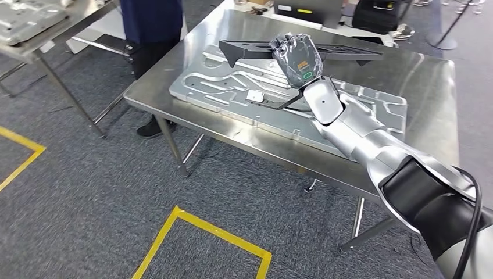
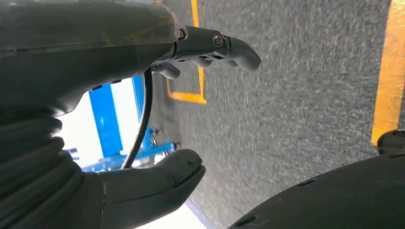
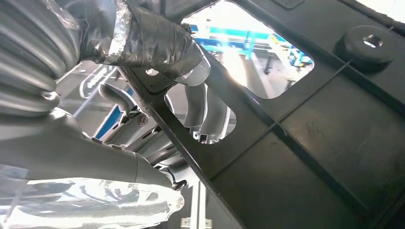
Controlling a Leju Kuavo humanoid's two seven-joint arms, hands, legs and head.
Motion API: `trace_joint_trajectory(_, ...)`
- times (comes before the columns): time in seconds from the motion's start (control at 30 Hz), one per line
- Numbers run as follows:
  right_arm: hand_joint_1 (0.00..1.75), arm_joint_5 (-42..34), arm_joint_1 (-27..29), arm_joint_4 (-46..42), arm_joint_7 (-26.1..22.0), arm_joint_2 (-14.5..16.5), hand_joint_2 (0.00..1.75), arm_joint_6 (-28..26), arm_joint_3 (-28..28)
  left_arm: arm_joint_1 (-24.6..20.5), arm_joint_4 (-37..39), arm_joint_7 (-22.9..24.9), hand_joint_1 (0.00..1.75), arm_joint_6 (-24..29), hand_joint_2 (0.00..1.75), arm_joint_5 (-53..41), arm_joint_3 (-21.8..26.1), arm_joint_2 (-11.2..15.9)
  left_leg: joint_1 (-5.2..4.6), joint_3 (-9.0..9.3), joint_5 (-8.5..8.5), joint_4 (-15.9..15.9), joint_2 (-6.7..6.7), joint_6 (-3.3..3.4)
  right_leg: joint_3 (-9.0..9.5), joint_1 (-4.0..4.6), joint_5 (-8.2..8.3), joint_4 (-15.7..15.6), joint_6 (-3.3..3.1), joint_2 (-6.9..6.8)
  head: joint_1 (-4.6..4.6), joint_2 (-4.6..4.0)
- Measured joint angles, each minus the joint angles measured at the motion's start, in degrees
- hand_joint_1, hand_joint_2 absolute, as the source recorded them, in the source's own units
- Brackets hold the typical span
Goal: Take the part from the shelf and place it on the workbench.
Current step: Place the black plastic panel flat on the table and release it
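Already we are well into the task: our right hand [image 1: 297, 58] is gripping the black part [image 1: 343, 51], a long flat frame with cut-out windows, and is holding it out over the steel workbench [image 1: 430, 99]. The pickup from the shelf looks done, since the part is in the hand and the bench is right below us. In the right wrist view the fingers [image 3: 157, 45] are wrapping around one bar of the part [image 3: 305, 157], so the hold seems firm. The part is hovering above a large pressed metal panel [image 1: 227, 93] lying on the bench, stretching left and right across its far side; we cannot tell whether any end is touching yet. What is left, we judge, is lowering and letting go. Our left hand [image 2: 157, 114] is hanging over the grey carpet, fingers apart, holding nothing. A person in dark clothes [image 1: 152, 29] is standing at the bench's far left.
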Motion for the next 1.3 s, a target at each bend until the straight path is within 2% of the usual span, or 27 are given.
trace_joint_trajectory(0.03, 1.75, -0.3, 0.1, 0.1, 0.0, 0.1, 1.75, 1.4, -0.1, 0.1, 0.0, -0.1, 0.00, 0.1, 1.75, 0.2, 0.0, 0.0, 0.05, 1.63, 2.30, -3.9, -0.84, 0.27, 0.02, -0.03, 0.00, 0.1, 0.04, 0.91, 0.00, 0.00)
trace_joint_trajectory(0.07, 1.75, -0.6, 0.2, 0.5, 0.0, 0.2, 1.75, 2.7, -0.2, 0.3, 0.0, -0.1, 0.00, 0.3, 1.75, 0.5, 0.0, 0.0, 0.16, 3.25, 4.00, -7.5, -2.28, 0.51, -0.06, 0.02, 0.05, 0.2, 0.21, 1.70, 0.01, 0.00)
trace_joint_trajectory(0.1, 1.75, -0.6, 0.5, 1.1, 0.0, 0.3, 1.75, 3.7, -0.6, 0.4, 0.0, -0.2, 0.00, 0.6, 1.75, 0.7, 0.1, -0.2, 0.25, 4.56, 5.02, -10.6, -3.58, 0.63, -0.27, -0.01, 0.17, 0.3, 0.48, 2.42, 0.01, 0.00)
trace_joint_trajectory(0.13, 1.75, -0.4, 0.9, 2.0, 0.0, 0.4, 1.75, 4.0, -1.1, 0.5, 0.0, -0.3, 0.00, 0.9, 1.75, 0.9, 0.1, -0.3, 0.26, 5.16, 5.29, -12.3, -4.57, 0.71, -0.58, -0.09, 0.38, 0.3, 0.88, 3.01, 0.04, 0.00)
trace_joint_trajectory(0.17, 1.75, -0.1, 1.4, 3.0, 0.0, 0.5, 1.75, 3.7, -1.7, 0.5, 0.0, -0.3, 0.00, 1.1, 1.75, 0.9, 0.2, -0.5, 0.23, 5.33, 5.11, -12.8, -4.81, 0.75, -0.90, -0.19, 0.69, 0.2, 1.37, 3.61, 0.04, 0.00)
trace_joint_trajectory(0.2, 1.75, 0.1, 1.9, 4.1, 0.0, 0.5, 1.75, 3.4, -2.4, 0.5, 0.0, -0.2, 0.00, 1.3, 1.75, 1.0, 0.2, -0.7, 0.17, 5.36, 5.19, -13.2, -4.23, 0.93, -1.15, -0.35, 1.02, -0.1, 1.87, 4.30, 0.06, 0.00)
trace_joint_trajectory(0.23, 1.75, 0.2, 2.3, 4.9, -0.1, 0.6, 1.75, 3.1, -3.1, 0.5, 0.0, -0.1, 0.00, 1.4, 1.75, 1.0, 0.3, -0.9, 0.19, 5.40, 5.46, -13.5, -3.52, 1.30, -1.33, -0.45, 1.11, -0.1, 2.26, 4.18, 0.08, 0.00)
trace_joint_trajectory(0.27, 1.75, 0.3, 2.6, 5.8, -0.1, 0.6, 1.75, 3.0, -3.8, 0.5, 0.0, 0.0, 0.00, 1.5, 1.75, 1.0, 0.3, -1.0, 0.25, 5.54, 5.74, -13.9, -2.76, 1.71, -1.63, -0.36, 0.81, 0.3, 2.55, 3.07, 0.17, 0.00)
trace_joint_trajectory(0.3, 1.75, 0.3, 2.8, 6.6, -0.1, 0.8, 1.75, 2.9, -4.5, 0.5, 0.0, 0.0, 0.00, 1.6, 1.75, 1.0, 0.3, -1.1, 0.30, 5.67, 6.03, -14.3, -1.95, 2.16, -2.32, -0.25, -0.10, 1.6, 2.74, 1.30, 0.25, 0.00)
trace_joint_trajectory(0.33, 1.75, 0.3, 2.9, 7.2, 0.0, 1.0, 1.75, 2.9, -5.0, 0.6, 0.0, 0.1, 0.00, 1.7, 1.75, 1.0, 0.4, -1.2, 0.27, 5.73, 6.21, -14.6, -1.18, 2.49, -3.49, -0.20, -1.60, 4.1, 2.85, -0.81, 0.32, 0.00)
trace_joint_trajectory(0.37, 1.75, 0.3, 2.9, 7.7, 0.0, 1.2, 1.75, 3.0, -5.5, 0.7, 0.0, 0.1, 0.00, 1.8, 1.75, 1.0, 0.4, -1.2, 0.15, 5.71, 6.28, -14.7, -0.58, 2.66, -5.01, -0.16, -3.31, 7.4, 2.99, -2.32, 0.41, 0.00)
trace_joint_trajectory(0.4, 1.75, 0.3, 3.0, 8.1, 0.1, 1.5, 1.75, 3.1, -5.7, 0.8, 0.0, 0.1, 0.00, 1.8, 1.75, 1.0, 0.5, -1.2, 0.07, 5.65, 6.29, -14.7, 0.03, 2.77, -6.58, -0.26, -4.79, 10.8, 3.14, -2.96, 0.40, 0.00)
trace_joint_trajectory(0.43, 1.75, 0.4, 3.1, 8.7, 0.1, 1.9, 1.75, 3.6, -5.8, 0.9, 0.0, 0.2, 0.00, 1.9, 1.75, 1.0, 0.6, -1.2, 0.02, 5.61, 6.26, -14.6, 0.56, 2.79, -7.65, -0.36, -5.57, 13.4, 3.27, -3.17, 0.41, 0.00)
trace_joint_trajectory(0.47, 1.75, 0.4, 3.3, 9.4, 0.1, 2.3, 1.75, 4.6, -5.9, 1.0, 0.0, 0.3, 0.00, 2.0, 1.75, 1.2, 0.6, -1.2, 0.00, 5.59, 6.22, -14.6, 0.99, 2.78, -7.77, -0.45, -5.28, 14.0, 3.38, -3.27, 0.42, 0.00)
trace_joint_trajectory(0.5, 1.75, 0.4, 3.5, 10.3, 0.1, 2.8, 1.75, 5.9, -6.1, 0.9, 0.0, 0.4, 0.00, 2.0, 1.75, 1.3, 0.8, -1.3, 0.01, 5.60, 6.15, -14.5, 1.43, 2.72, -6.73, -0.52, -3.99, 12.4, 3.42, -3.35, 0.42, 0.00)
trace_joint_trajectory(0.57, 1.75, 0.4, 4.0, 11.9, 0.0, 3.7, 1.75, 8.6, -6.6, 0.8, 0.0, 0.6, 0.00, 2.1, 1.75, 1.6, 1.0, -1.5, -0.02, 5.57, 5.90, -14.3, 1.92, 2.41, -2.54, -0.53, -0.84, 5.3, 3.19, -3.77, 0.41, 0.00)
trace_joint_trajectory(0.6, 1.75, 0.4, 4.3, 12.4, -0.2, 4.2, 1.75, 9.6, -6.8, 0.8, -0.1, 0.7, 0.00, 2.2, 1.75, 1.8, 1.1, -1.6, -0.11, 5.49, 5.76, -14.1, 2.07, 2.19, -0.82, -0.34, -0.03, 2.1, 2.93, -4.00, 0.40, 0.00)
trace_joint_trajectory(0.67, 1.75, 0.3, 4.8, 13.3, -0.6, 5.3, 1.75, 10.9, -7.2, 0.8, -0.1, 1.2, 0.00, 2.3, 1.75, 1.9, 1.2, -1.7, -0.36, 5.28, 5.58, -13.9, 2.24, 1.94, 0.44, -0.04, -0.11, -0.5, 2.51, -4.25, 0.39, 0.00)
trace_joint_trajectory(0.77, 1.75, 0.4, 6.6, 14.8, -1.7, 7.0, 1.75, 11.7, -7.6, 0.9, -0.2, 2.4, 0.00, 2.4, 1.75, 2.1, 1.3, -1.6, -0.43, 5.36, 5.52, -13.9, 2.19, 2.13, 0.53, 0.02, -0.03, -0.8, 2.41, -4.12, 0.38, 0.00)
trace_joint_trajectory(0.97, 1.75, 0.4, 9.0, 16.6, -2.3, 9.2, 1.75, 12.3, -8.5, 1.0, -0.5, 3.0, 0.00, 2.8, 1.75, 2.5, 1.6, -1.6, -0.32, 5.58, 5.85, -14.5, 2.23, 1.48, 0.43, 0.22, -0.12, -0.7, 1.89, -4.08, 0.37, 0.00)
trace_joint_trajectory(1.17, 1.75, 0.4, 9.2, 17.5, -2.4, 10.0, 1.75, 12.2, -8.6, 1.1, -0.8, 3.4, 0.00, 2.7, 1.75, 2.0, 1.8, -1.7, -0.32, 5.55, 5.99, -14.6, 2.19, 1.06, 0.43, 0.32, -0.07, -0.6, 1.76, -4.14, 0.37, 0.00)
trace_joint_trajectory(1.23, 1.75, 0.4, 9.1, 18.3, -2.6, 10.4, 1.75, 11.8, -8.7, 1.6, -3.1, 6.1, 0.00, 2.0, 1.75, -2.7, 3.9, -2.1, -0.41, 5.51, 5.99, -14.6, 2.01, 1.08, 0.51, 0.19, -0.06, -0.6, 1.76, -4.24, 0.37, 0.00)
trace_joint_trajectory(1.3, 0.87, 0.4, 9.2, 19.1, -3.1, 10.8, 0.87, 11.9, -8.9, 2.6, -6.4, 10.2, 0.00, 1.2, 1.75, -15.0, 9.9, -2.3, -0.67, 5.63, 6.00, -14.7, 1.71, 1.12, 0.66, -0.10, -0.09, -0.6, 1.80, -4.42, 0.32, 0.00)
